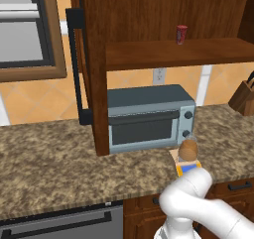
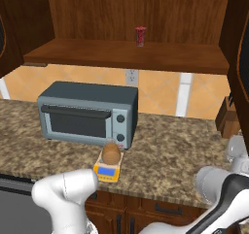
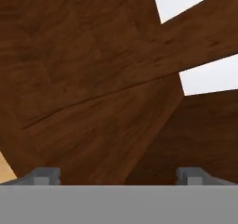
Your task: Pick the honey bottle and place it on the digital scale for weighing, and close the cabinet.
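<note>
Our gripper (image 3: 118, 174) has its 2 fingertips (image 3: 45, 175) set wide apart, holding nothing, facing dark cabinet (image 3: 93, 79) wood close up. Our arm (image 2: 65, 192) bends low at the counter's (image 1: 49, 158) front edge. The honey bottle (image 2: 111, 152) stands upright on the scale (image 2: 108, 171), near that front edge, just ahead of the toaster oven (image 2: 87, 112). The cabinet doors hang open; 1 red can (image 2: 140, 36) sits on the shelf.

The honey bottle (image 2: 111, 152) stands upright on the digital scale (image 2: 108, 170), just in front of the grey toaster oven (image 2: 87, 111) on the speckled counter (image 2: 175, 155). The cabinet (image 2: 121, 48) is open, a small red can (image 2: 140, 36) on its shelf
</note>
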Motion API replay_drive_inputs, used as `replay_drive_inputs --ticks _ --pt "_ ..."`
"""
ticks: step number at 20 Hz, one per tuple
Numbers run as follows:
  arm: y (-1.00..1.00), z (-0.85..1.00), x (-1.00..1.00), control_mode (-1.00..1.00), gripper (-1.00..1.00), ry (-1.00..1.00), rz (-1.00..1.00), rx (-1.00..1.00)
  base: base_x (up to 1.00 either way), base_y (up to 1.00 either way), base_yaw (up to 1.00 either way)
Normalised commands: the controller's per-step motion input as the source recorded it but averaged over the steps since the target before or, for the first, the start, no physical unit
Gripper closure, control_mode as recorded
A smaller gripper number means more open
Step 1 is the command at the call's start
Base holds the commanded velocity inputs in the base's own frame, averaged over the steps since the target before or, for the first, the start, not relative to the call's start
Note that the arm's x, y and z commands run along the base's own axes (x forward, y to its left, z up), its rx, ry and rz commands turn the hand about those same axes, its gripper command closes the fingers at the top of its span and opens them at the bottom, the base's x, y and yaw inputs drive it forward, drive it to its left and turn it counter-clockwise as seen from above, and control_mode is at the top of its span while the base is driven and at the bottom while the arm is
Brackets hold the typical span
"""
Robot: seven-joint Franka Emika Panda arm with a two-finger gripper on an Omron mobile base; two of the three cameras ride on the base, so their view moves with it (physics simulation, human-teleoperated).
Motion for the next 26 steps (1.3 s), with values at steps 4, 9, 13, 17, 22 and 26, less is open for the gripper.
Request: replay_drive_inputs --ticks 4,9,13,17,22,26 --pt "0.09 0.65 -0.48 -1.00 -1.00 -0.21 0.00 0.00 0.00 0.00 0.00" --pt "0.65 0.44 -0.47 -1.00 -1.00 -0.02 0.00 -0.14 0.00 0.00 0.00" --pt "0.63 0.81 -0.43 -1.00 -1.00 -0.02 0.00 -0.18 0.00 0.00 0.00" --pt "0.66 0.74 -0.38 -1.00 -1.00 0.00 0.00 -0.18 0.00 0.00 0.00" --pt "0.88 0.62 -0.14 -1.00 -1.00 0.00 0.00 -0.24 0.00 0.00 0.00" --pt "0.91 0.54 0.00 -1.00 -1.00 0.00 0.00 -0.25 0.00 0.00 0.00"
